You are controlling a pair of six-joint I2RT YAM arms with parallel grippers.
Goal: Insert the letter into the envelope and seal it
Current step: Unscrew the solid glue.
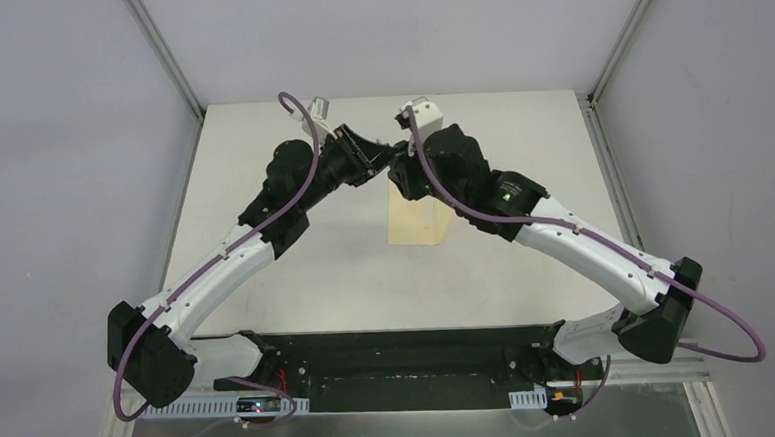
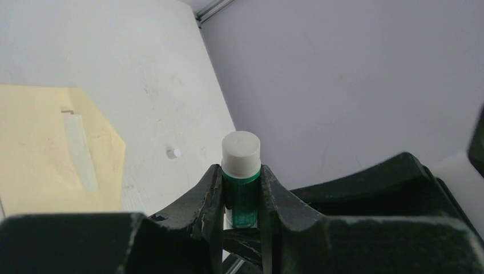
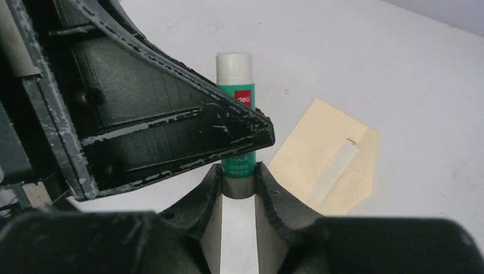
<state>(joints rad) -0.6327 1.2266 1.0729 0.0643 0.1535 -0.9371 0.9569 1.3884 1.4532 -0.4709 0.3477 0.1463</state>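
The yellow-tan envelope [image 1: 415, 215] lies flat on the table under the two wrists, and its pointed flap [image 2: 108, 151] is open with a pale strip [image 2: 80, 151] on it. The letter is hidden from every view. A green glue stick [image 3: 234, 71] with a white end [image 2: 241, 149] hangs in the air between both grippers. My left gripper [image 2: 241, 174] is shut on the green body. My right gripper [image 3: 238, 171] is closed on the stick's grey end, just below the left gripper's finger [image 3: 171, 131]. The two grippers meet above the envelope's far end [image 1: 392, 160].
White table [image 1: 296, 263] inside grey walls, with metal rails [image 1: 611, 167] along its left and right edges. A small white round spot [image 2: 173, 152] sits on the table beyond the flap's tip. The arms' black base plate [image 1: 401, 363] runs along the near edge.
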